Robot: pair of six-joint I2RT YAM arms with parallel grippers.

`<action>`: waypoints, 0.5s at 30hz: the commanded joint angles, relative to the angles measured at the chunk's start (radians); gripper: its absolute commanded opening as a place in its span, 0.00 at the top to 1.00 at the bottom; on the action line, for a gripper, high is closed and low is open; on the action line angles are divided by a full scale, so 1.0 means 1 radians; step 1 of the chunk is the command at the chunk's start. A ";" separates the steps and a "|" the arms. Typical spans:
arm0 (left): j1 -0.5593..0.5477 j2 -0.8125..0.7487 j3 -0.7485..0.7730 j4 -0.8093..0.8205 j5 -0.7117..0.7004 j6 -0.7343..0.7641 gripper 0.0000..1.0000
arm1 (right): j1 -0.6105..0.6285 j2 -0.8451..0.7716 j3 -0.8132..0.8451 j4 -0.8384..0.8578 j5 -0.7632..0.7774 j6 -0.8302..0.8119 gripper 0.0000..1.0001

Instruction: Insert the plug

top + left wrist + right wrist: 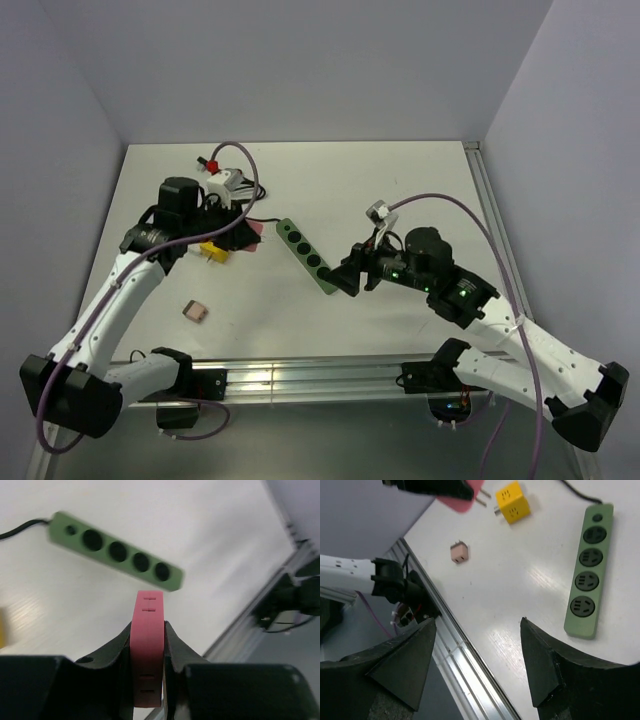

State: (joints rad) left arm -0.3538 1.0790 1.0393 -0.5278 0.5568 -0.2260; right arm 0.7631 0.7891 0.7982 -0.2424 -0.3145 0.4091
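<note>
1. Nearest in the top view: metal rail (300,378) along the near table edge, with the left arm base (170,365) and right arm base (440,365) bolted to it
2. Small pale-pink adapter (195,311) lies loose on the white table (400,180), just beyond the rail on the left side, touching nothing
3. Right gripper (476,630) is spread wide with nothing between the fingers. It sits at the near end of the green power strip (306,256). In the right wrist view that end lies just past the right-hand finger; can't tell if they touch
4. The strip lies flat mid-table, running diagonally from near-right to far-left. It has four round sockets in a row plus a small button at the far end, where a black cord (20,529) leaves. All four sockets are empty
5. Left gripper (148,635) is clamped on the pink plug (149,615), fingers pressed against both flat sides, plug end sticking out past the tips. The right wrist view shows its metal prongs bare and pointing toward the yellow cube
6. So the plug is in the left gripper, by the strip's far end and apart from it, not in any socket
7. Yellow cube adapter (213,250) is on the table just beside the left gripper
8. Farthest: a white unit with a red part (222,178) near the back edge; too small to make out details
</note>
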 commanded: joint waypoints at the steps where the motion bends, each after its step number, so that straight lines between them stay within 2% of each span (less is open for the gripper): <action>1: 0.077 0.059 0.091 -0.104 -0.098 0.149 1.00 | -0.004 0.019 -0.068 0.089 -0.020 0.014 0.25; 3: 0.099 0.097 0.114 -0.155 -0.153 0.188 1.00 | -0.002 0.045 -0.089 0.116 -0.031 0.016 0.26; 8: 0.246 0.226 0.177 -0.202 -0.147 0.277 1.00 | -0.004 0.087 -0.126 0.137 -0.083 0.000 0.27; 9: 0.272 0.240 0.182 -0.202 -0.190 0.284 1.00 | -0.004 0.091 -0.139 0.138 -0.084 -0.004 0.27; 15: 0.288 0.398 0.286 -0.293 -0.353 0.367 1.00 | -0.004 0.113 -0.183 0.176 -0.127 -0.001 0.27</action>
State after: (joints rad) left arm -0.0643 1.4345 1.2495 -0.7620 0.3004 0.0620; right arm 0.7631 0.8894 0.6361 -0.1406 -0.4004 0.4210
